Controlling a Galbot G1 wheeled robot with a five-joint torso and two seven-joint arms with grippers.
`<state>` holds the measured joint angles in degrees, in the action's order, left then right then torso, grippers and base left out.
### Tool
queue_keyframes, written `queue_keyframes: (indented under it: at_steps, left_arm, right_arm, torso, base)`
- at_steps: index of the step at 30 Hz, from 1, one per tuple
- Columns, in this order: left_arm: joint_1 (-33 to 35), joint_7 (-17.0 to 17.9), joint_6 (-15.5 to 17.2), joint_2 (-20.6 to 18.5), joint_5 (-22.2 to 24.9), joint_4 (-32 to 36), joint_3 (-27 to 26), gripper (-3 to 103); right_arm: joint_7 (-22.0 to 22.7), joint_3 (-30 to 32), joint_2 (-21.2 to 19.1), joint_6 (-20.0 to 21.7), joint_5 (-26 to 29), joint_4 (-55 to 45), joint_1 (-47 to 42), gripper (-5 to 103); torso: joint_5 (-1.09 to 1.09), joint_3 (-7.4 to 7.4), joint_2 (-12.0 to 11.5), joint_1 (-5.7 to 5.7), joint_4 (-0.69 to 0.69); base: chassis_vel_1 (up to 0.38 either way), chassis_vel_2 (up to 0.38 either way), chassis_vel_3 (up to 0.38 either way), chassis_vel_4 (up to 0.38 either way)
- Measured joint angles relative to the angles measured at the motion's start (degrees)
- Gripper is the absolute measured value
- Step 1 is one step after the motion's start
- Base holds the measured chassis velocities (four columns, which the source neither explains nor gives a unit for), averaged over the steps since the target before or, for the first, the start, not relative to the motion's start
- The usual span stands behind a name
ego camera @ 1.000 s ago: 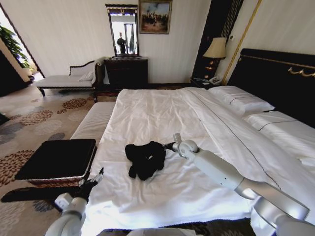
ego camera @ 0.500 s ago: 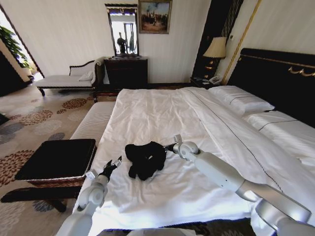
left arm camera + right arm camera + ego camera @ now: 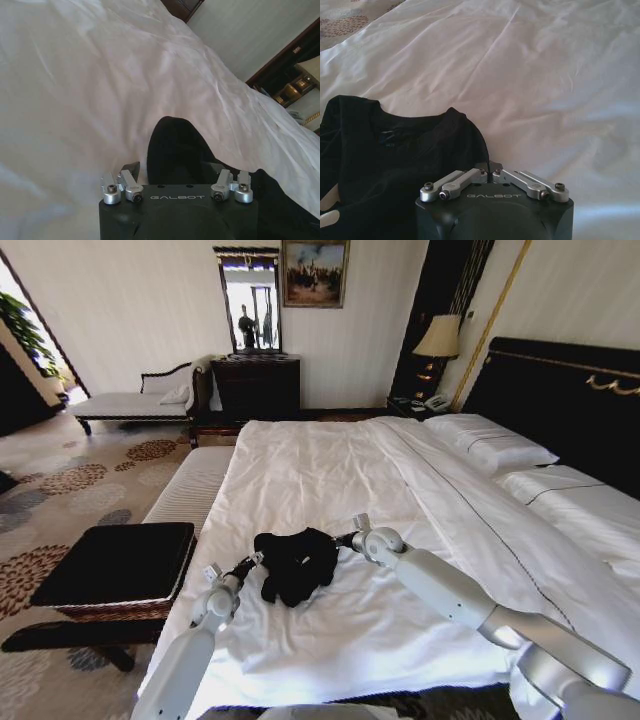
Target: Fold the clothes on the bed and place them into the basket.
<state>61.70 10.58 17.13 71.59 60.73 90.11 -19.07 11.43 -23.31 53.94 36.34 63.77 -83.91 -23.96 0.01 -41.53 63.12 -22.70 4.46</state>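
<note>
Crumpled black T-shirt [image 3: 296,562] between both hands

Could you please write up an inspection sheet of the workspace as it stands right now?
Surface: bed, white sheet, wrinkled.
Job's things: black T-shirt bunched near the bed's foot, unfolded; basket on the bench to the left, nothing lying on its black top.
Clutter: nothing seen on the sheet besides pillows.
Grippers: left hand open at the shirt's left edge; right hand shut on the shirt's right edge.
Cables: nothing seen.
Surroundings: striped bench, chaise longue, dresser with mirror, lamp, patterned carpet.
</note>
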Motion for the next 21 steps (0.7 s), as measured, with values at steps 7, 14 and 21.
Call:
queue_keyframes:
  at_steps: [7, 14, 21]
  left_arm:
    - [-1.5, 0.7, 0.5, 1.8, 0.5, -2.1, 0.9, 45]
    - [-1.5, 2.2, 0.5, 2.6, 0.4, -2.3, 0.5, 24]
    - [-1.2, 2.6, 0.2, 2.9, 0.2, -2.4, -0.3, 2]
  right_arm:
    - [0.1, 0.2, 0.0, 0.0, 0.2, 0.5, -0.2, 0]
    - [0.2, 0.3, 0.2, 0.0, 0.2, 0.7, -0.5, 0]
    - [0.2, 0.7, 0.4, -0.1, 0.3, 1.0, -0.8, 0]
  torso:
    - [0.0, 0.0, 0.0, 0.0, 0.0]
    - [0.0, 0.0, 0.0, 0.0, 0.01]
    - [-0.01, 0.0, 0.0, 0.0, 0.0]
  base:
    - [0.0, 0.0, 0.0, 0.0]
    - [0.0, 0.0, 0.0, 0.0]
    - [0.0, 0.0, 0.0, 0.0]
